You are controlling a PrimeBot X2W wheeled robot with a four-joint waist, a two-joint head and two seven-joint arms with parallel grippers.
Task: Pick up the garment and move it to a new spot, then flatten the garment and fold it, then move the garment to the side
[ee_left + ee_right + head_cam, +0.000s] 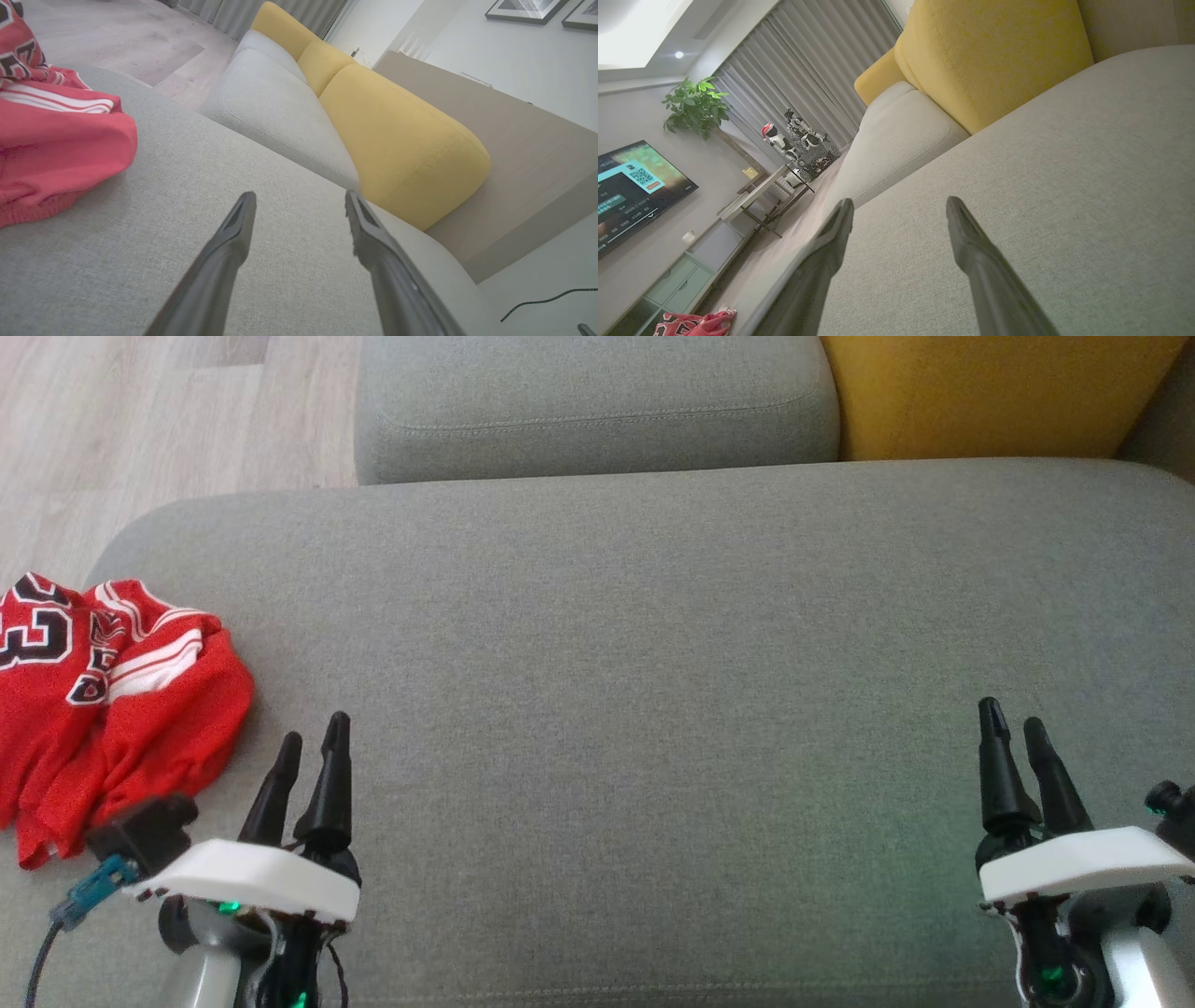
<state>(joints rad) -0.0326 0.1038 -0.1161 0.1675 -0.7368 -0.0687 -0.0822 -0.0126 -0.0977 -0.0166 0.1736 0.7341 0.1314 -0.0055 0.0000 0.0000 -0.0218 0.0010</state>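
- At the left end of the grey seat (653, 644), the red garment (121, 709) lay crumpled in a heap, close to the seat's edge.
- The left gripper (315, 728) hovered just beside the heap, on its right, with its fingers spread wide and nothing between them; it did not touch the cloth.
- The right gripper (1013, 714) was well apart from the garment, at the other end of the seat, also wide and empty.
- The pick-up seemed not yet begun. To do it well, I think the left arm should turn toward the heap and pinch a thick fold near its top, not a thin hem.
- It should then lift until the cloth clears the seat and carry it to the bare middle.
- The seat was soft woven fabric, so the fingertips probably should not press deep into it.
- Behind stood another grey cushion (597, 411) and a yellow cushion (980, 392).
- Around them were a pale wooden floor (140, 420), grey curtains (808, 70), a plant (693, 102) and a television (630, 191).
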